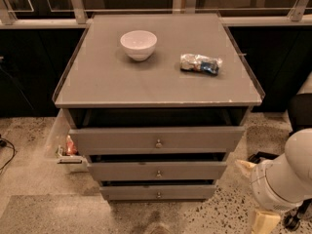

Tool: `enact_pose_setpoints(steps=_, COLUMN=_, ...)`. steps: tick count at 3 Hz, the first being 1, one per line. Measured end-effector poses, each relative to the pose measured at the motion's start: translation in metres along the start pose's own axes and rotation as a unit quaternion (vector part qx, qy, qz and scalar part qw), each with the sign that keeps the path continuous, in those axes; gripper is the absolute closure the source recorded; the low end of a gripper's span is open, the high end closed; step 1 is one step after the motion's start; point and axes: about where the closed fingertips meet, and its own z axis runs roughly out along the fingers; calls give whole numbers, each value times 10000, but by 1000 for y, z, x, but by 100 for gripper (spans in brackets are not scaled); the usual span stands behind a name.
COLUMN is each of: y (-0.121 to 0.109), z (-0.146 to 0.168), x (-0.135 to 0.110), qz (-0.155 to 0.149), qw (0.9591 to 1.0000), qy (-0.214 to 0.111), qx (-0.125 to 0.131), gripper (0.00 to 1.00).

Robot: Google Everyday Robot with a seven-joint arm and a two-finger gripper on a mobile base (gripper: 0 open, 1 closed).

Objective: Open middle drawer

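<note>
- A clear bin [62,143] with something red inside is seen low on the left, tucked against the side of the desk [112,84]; it is well clear of the drawer fronts, so trouble from it is not expected.
- A white bowl [139,44] is set on the left half of the desk top. If the knob is jerked rather than drawn steadily, the whole unit could be shaken and the bowl shifted.
- The top drawer [112,140] is found directly under the desk top, with a dark gap above its front. Its knob lies in line with the one below, so a reach aimed too high could bring out the wrong drawer.
- The middle drawer [117,171] is placed between the top drawer and the bottom drawer [126,192], its small round knob [158,173] centred on the front. Only a thin dark slit is visible above it, so it is judged barely open at most.
- The knob is small and smooth-looking; a shallow or off-centre hold could slip off once the pull is begun.
- A crinkled snack packet [200,64] is laid on the right half of the desk top, well apart from the bowl.
- The gripper [256,195] is held low at the right, beside the cabinet's corner and well apart from the knob; it is spread fully open.
- From that side position the drawer fronts' right edges could be clipped if the approach is swept sideways.
</note>
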Motion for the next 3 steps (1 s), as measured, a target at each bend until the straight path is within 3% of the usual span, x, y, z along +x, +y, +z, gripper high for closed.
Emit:
enact_pose_setpoints(steps=1, y=-3, z=29, x=0, qz=-36, qw=9999, qy=-36, qx=98, gripper=0)
enact_pose_setpoints(steps=2, y=-5, z=101, x=9, qz=-178, qw=9997, qy=-113, qx=117, gripper=0)
enact_pose_setpoints(steps=3, y=-24, z=159, x=13, qz=-267, qw=9978, qy=-472, qx=389, gripper=0)
